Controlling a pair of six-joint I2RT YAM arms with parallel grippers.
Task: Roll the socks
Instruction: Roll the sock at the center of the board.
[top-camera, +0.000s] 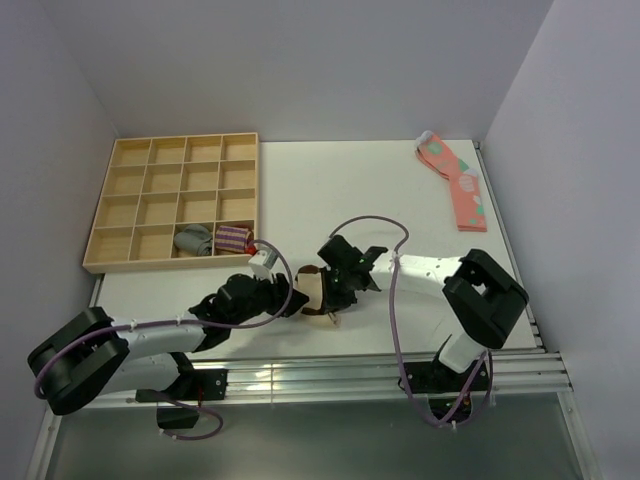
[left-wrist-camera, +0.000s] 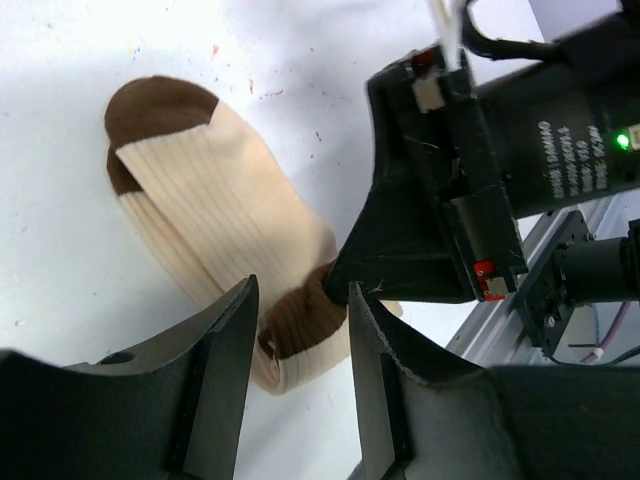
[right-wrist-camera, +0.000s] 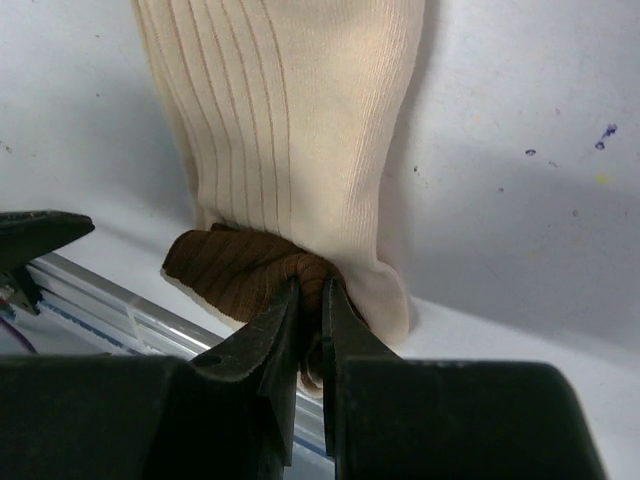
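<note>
Clenched on the bunched brown cuff (right-wrist-camera: 240, 270) of the socks (left-wrist-camera: 220, 210) with the right pincer (right-wrist-camera: 308, 300), likely to stop the roll slackening on the desk (left-wrist-camera: 60, 250), left pincer (left-wrist-camera: 300, 300) released alongside.

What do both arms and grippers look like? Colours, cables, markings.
Both the left arm and right arm have white links with bulky black joint housings. A thin purple cable loops along each. The left gripper and right gripper are matte black with tapering wedge jaws. The right gripper's housing shows small red tabs, white lettering and a lit green light.
</note>
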